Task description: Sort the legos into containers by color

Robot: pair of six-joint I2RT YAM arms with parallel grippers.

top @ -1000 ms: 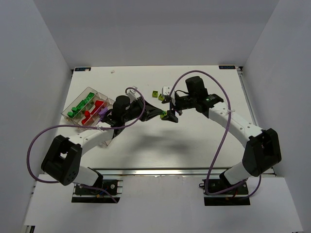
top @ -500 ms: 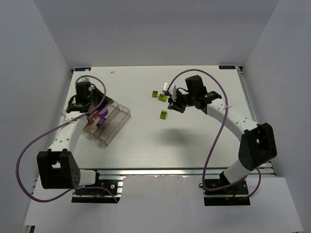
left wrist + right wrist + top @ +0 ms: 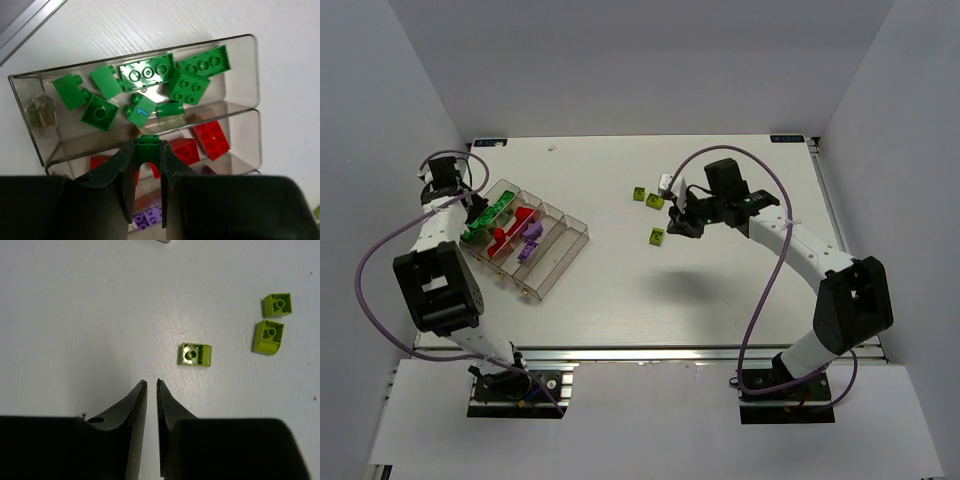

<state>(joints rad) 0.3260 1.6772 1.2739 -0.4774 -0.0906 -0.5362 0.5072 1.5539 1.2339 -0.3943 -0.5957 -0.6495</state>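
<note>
**Green brick held at the tray; yellow-green ones wait**

The left end effector (image 3: 148, 149) pinches a small glossy green brick (image 3: 148, 141) at the near edge of the clear tray (image 3: 254, 70). The green compartment lies straight ahead. The right end effector (image 3: 150, 384), nearly closed and empty, hovers over the table (image 3: 70, 310). The nearest studded yellow-green brick (image 3: 195, 354) lies ahead, slightly right.

The left arm (image 3: 432, 232) and the right arm (image 3: 798, 250) look alike: white tubular links between chunky black joint housings (image 3: 855, 305). A purple cable (image 3: 757, 312) loops loosely along each. Each stands on a black base (image 3: 785, 400). The fingers (image 3: 131, 405) are matte black, tapering to thin tips.
</note>
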